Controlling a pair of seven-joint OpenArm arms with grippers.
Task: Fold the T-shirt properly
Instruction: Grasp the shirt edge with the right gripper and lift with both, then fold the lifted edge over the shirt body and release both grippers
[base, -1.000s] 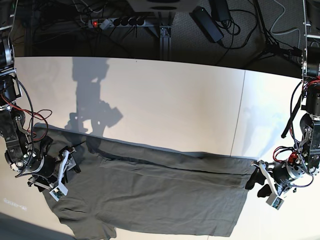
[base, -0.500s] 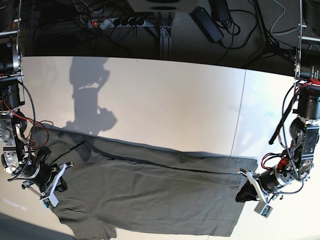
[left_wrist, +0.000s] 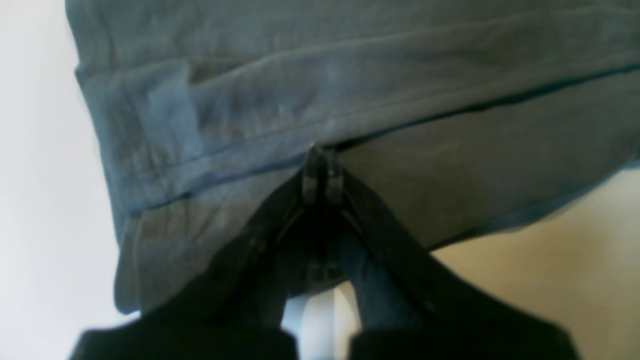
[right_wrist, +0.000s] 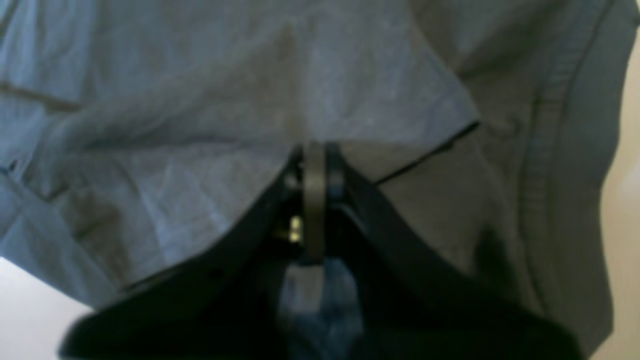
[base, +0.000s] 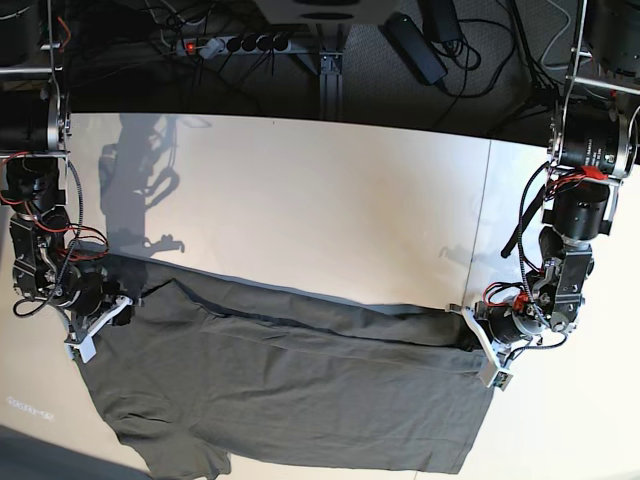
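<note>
The T-shirt (base: 300, 390) lies spread across the near half of the pale surface (base: 330, 200), its dark olive-grey cloth slightly wrinkled, with a long fold line running across it from one side to the other. In the base view the left gripper (base: 480, 340) sits at the shirt's right-hand edge and the right gripper (base: 100, 318) at its left-hand edge, the two well apart with the whole width of the garment between them. From the left wrist camera, the left gripper (left_wrist: 322, 167) has its jaws pressed together on a folded edge of the shirt (left_wrist: 350, 100), the cloth pinched between the tips. From the right wrist camera, the right gripper (right_wrist: 315, 170) is likewise clenched on a thin fold of the fabric (right_wrist: 250, 100), near a stitched hem. Beyond the far edge of the surface, a power strip (base: 235, 44) and cables lie on the dark floor.
</note>
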